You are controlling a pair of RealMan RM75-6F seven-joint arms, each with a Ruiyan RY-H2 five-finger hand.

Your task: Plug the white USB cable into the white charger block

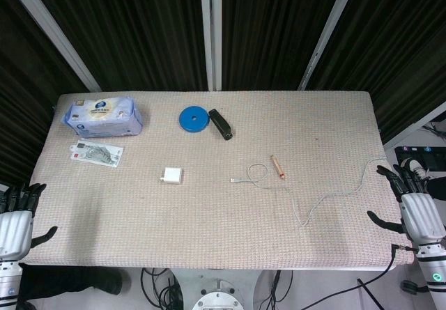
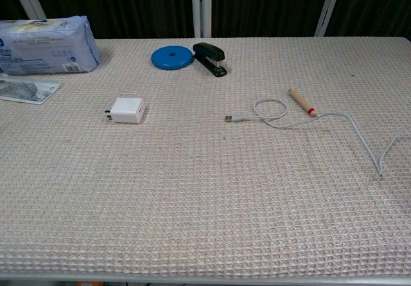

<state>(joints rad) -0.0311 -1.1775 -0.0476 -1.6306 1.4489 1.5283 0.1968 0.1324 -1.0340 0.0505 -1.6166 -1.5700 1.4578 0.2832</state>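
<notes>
A beige waffle-weave cloth covers the worktop (image 1: 209, 240), with both robot hands waiting off its near corners: the left hand (image 1: 17, 216) and the right hand (image 1: 411, 198) each hold nothing, fingers apart. Taking the small white square charger block (image 2: 126, 110) as the landmark, a pale blue soft pack of wipes (image 2: 46, 45) sits well to its left at the far edge, with a flat printed plastic packet (image 2: 26, 90) just in front of the pack. Behind and right of the charger block lie a round blue disc (image 2: 172, 58) and, touching it, a black stapler (image 2: 210, 58). The thin white USB cable (image 2: 321, 120) trails off to the charger block's right, its metal plug (image 2: 232, 117) pointing back toward it but well apart, one loop curled beside a short wooden stick with a red band (image 2: 301, 102). The block looks light, rigid and smooth, likely to skid on the cloth unless pinched across its flat sides; the limp cable is probably best taken just behind the plug
</notes>
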